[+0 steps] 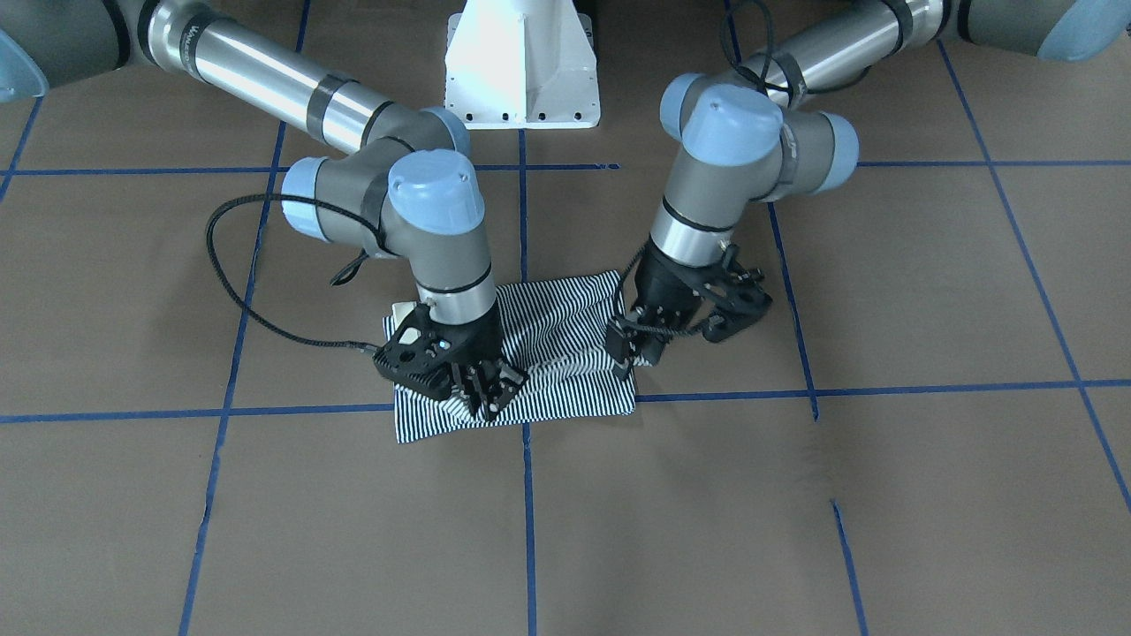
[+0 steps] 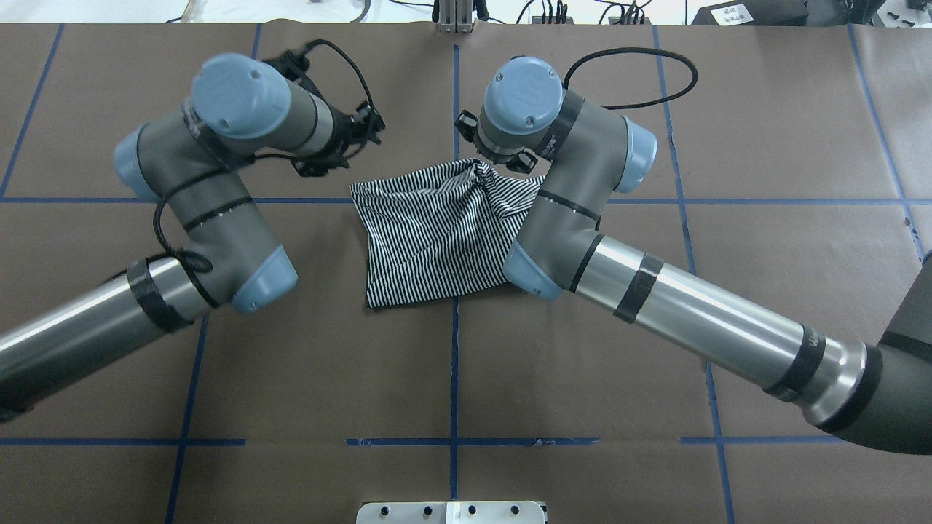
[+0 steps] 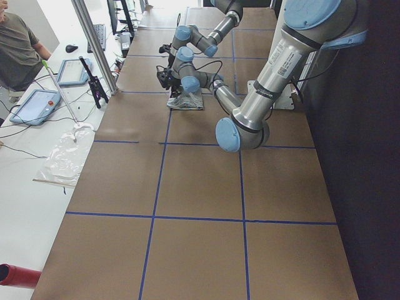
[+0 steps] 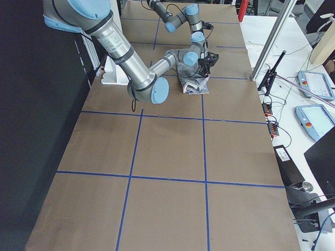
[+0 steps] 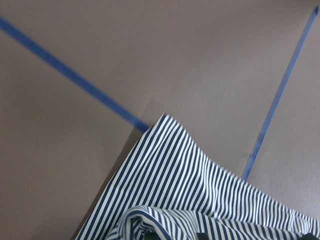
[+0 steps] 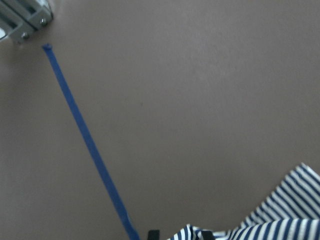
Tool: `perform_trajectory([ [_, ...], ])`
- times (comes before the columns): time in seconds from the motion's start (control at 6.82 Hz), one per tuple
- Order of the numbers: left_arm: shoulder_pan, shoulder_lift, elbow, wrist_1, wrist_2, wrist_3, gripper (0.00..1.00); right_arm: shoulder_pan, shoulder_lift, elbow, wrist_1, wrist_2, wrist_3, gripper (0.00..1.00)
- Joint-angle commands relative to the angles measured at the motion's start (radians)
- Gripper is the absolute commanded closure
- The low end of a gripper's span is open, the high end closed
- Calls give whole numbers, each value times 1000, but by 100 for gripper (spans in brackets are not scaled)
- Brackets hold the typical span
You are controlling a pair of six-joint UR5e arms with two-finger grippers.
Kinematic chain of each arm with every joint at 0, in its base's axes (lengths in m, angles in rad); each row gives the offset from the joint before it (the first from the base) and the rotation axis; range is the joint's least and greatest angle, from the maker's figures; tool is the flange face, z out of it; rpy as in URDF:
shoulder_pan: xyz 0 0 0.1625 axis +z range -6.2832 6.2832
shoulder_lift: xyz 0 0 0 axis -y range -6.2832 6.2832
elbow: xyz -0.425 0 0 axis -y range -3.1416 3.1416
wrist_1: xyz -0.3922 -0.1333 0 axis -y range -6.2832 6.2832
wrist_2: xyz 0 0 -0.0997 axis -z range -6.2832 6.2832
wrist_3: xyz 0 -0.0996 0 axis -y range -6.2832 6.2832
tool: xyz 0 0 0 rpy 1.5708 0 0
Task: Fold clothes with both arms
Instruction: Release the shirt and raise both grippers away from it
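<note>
The navy-and-white striped polo shirt (image 1: 557, 353) lies folded into a rough rectangle on the brown table, over a blue tape cross (image 2: 429, 240). My right gripper (image 1: 486, 390) is down on its far edge, shut on a pinch of bunched fabric; striped cloth sits between the fingertips in the right wrist view (image 6: 285, 212). My left gripper (image 1: 625, 352) is at the shirt's end on my left, fingers half open above the cloth, which shows low in the left wrist view (image 5: 150, 220). Collar, placket and logo are hidden.
The white pedestal base (image 1: 521, 71) stands behind the shirt. Blue tape lines (image 1: 884, 389) grid the brown table. A seated operator (image 3: 15, 50) and tablets are on a side bench beyond the table's far edge. A metal post (image 4: 272, 47) stands there too.
</note>
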Motion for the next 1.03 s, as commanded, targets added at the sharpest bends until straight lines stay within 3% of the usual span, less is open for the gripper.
perform_trajectory([
  [0.0, -158, -20, 135, -60, -69, 200, 0, 79, 37, -132, 45, 26, -101, 0],
  [0.44, -158, -12, 117, -59, -139, 215, 0, 112, 28, -118, 30, 87, -246, 0],
  [0.59, -158, -9, 93, -54, -175, 216, 0, 84, 39, -76, -51, 90, -291, 0],
  [0.73, -160, 29, 45, -50, -215, 219, 0, 32, 72, -36, -208, 77, -386, 0],
  [0.88, -178, 63, 15, -47, -224, 278, 0, -18, 101, -38, -272, 26, -423, 0],
])
